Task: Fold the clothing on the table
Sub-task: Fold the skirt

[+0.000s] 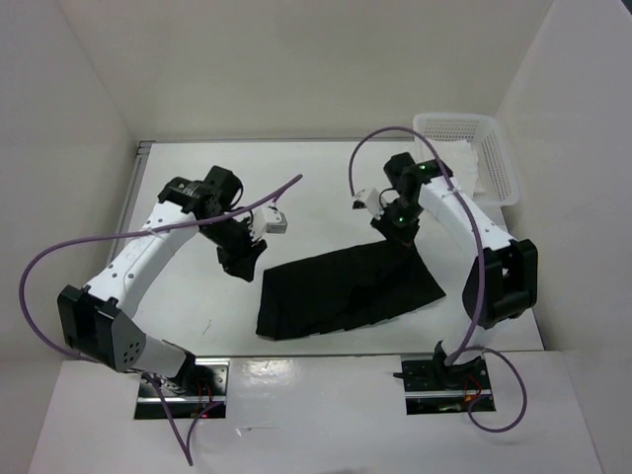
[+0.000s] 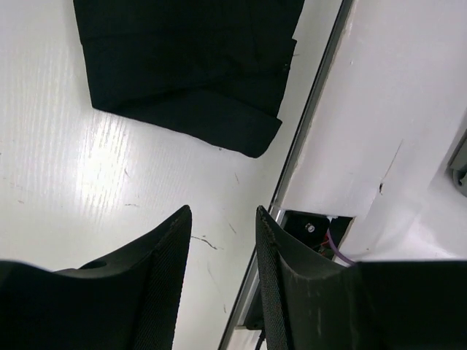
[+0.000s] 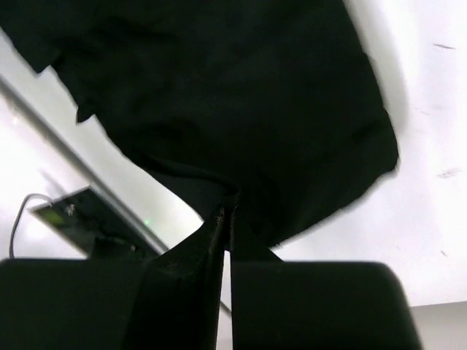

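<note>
Black pleated skirt looks light and floppy, so grab corners; right end effector pinches its edge, left end effector gapes empty.

A white perforated plastic basket stood in the far right corner, close beside the right-hand wall. A crumpled white cloth lay inside it, its folds showing through the holes. Plain white walls closed in the back and both sides.
</note>
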`<state>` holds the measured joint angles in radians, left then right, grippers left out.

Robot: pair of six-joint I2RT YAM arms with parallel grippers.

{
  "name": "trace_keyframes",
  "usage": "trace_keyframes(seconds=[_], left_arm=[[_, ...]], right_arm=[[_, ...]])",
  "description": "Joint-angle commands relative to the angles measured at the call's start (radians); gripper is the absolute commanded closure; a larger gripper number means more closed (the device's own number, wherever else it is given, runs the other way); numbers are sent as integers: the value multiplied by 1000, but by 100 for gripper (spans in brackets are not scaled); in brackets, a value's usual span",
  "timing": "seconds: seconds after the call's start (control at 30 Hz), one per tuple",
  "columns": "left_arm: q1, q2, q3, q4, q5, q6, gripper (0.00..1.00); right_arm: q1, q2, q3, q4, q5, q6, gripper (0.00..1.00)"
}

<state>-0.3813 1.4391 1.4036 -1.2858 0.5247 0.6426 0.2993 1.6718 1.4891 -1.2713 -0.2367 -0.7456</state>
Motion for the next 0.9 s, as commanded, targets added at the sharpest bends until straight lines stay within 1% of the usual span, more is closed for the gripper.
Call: trace_keyframes(seconds=[0.0, 0.03, 0.07, 0.1, 0.13, 0.17, 0.2, 0.27, 0.3, 0.37, 0.43, 0.53, 0.6, 0.63, 0.67, 0.7, 0.77, 0.8, 0.83, 0.87], left_arm=[[-1, -54, -18, -12, 0, -23, 52], [-1, -66, -18, -12, -9, -32, 52], [-1, -66, -18, -12, -26, -44, 52], [-1, -75, -18, -3, -26, -44, 52], [-1, -86, -28, -3, -40, -53, 52], [-1, -86, -28, -3, -49, -54, 51], [-1, -95, -38, 6, -49, -54, 51], [-1, -105, -48, 6, -58, -63, 51], [-1, -117, -48, 16, -71, -63, 51], [-1, -126, -58, 16, -81, -63, 51], [-1, -137, -68, 25, -95, -63, 51], [8, -161, -80, 35, -120, -73, 51], [21, -198, -92, 62, -136, -109, 45], [30, -210, -92, 78, -152, -129, 39], [41, -233, -106, 120, -199, -177, 34], [41, -246, -115, 137, -219, -196, 27], [65, -278, -144, 186, -248, -237, 22], [65, -278, -155, 204, -280, -288, 14], [91, -289, -166, 216, -291, -306, 9], [102, -289, -187, 235, -292, -325, 4]], right_arm=[[116, -90, -85, -22, 85, 20, 92], [144, -99, -108, -22, 97, 34, 90], [208, -109, -160, -31, 109, 49, 88], [243, -127, -188, -31, 134, 64, 79], [277, -127, -216, -31, 145, 98, 73], [337, -142, -263, -31, 145, 113, 70], [359, -152, -283, -31, 158, 130, 67], [398, -164, -325, -31, 181, 176, 55], [399, -164, -335, -31, 191, 189, 53], [408, -173, -355, -31, 211, 222, 45], [408, -194, -355, -31, 226, 242, 42], [419, -195, -311, -31, 229, 255, 41], [419, -195, -276, -31, 205, 267, 39], [419, -195, -242, -13, 179, 278, 38], [419, -181, -227, 4, 163, 296, 31], [419, -172, -214, 24, 148, 310, 25], [419, -124, -195, 101, 85, 360, 12], [419, -100, -194, 116, 53, 370, 10], [419, -71, -194, 144, 27, 382, 8], [419, -11, -194, 165, 14, 400, 3]])
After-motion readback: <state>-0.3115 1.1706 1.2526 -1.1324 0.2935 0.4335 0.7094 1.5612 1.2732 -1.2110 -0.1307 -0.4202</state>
